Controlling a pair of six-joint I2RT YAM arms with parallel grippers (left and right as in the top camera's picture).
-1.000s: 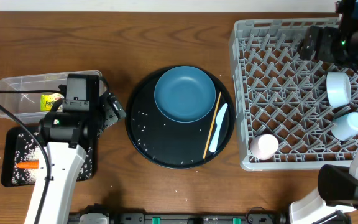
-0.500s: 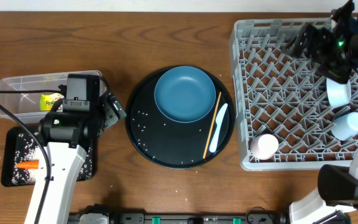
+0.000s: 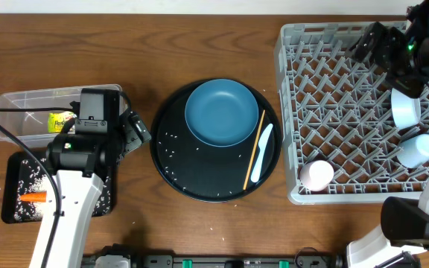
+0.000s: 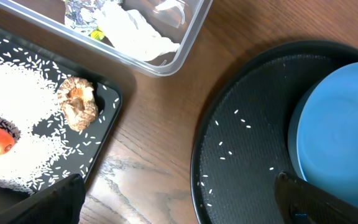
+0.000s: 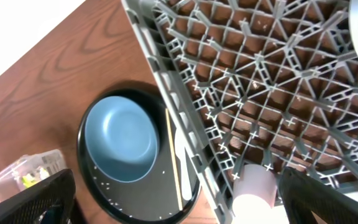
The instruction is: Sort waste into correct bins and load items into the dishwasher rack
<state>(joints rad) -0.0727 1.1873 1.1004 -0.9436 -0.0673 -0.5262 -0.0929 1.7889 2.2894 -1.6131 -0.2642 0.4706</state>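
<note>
Farthest to the left of the left end effector lies the shallow black tray. It holds a spread of white rice, the orange carrot and the brown biscuit. Of these, the biscuit is nearest the end effector. The clear tub is also to its left, on the far side of the black tray, with the yellow-green wrapper and the crumpled white tissue inside.

The left end effector stands wide open and holds nothing. It hangs over bare counter between the shallow black tray and the round black tray.

Just to its right, the round black tray carries the blue plate on its far side and scattered rice grains on the part nearest the end effector. The wooden chopstick lies along the tray's right edge, with the pale-blue utensil just beside it.

Further right stands the grey rack. The right end effector hangs above its far right part, wide open and empty. The white bowl lies in the rack near this end effector, on the robot's side of it. The light-blue cup is closer to the robot than the bowl. The pale-pink cup sits in the rack's near-left corner, well apart from the end effector.
</note>
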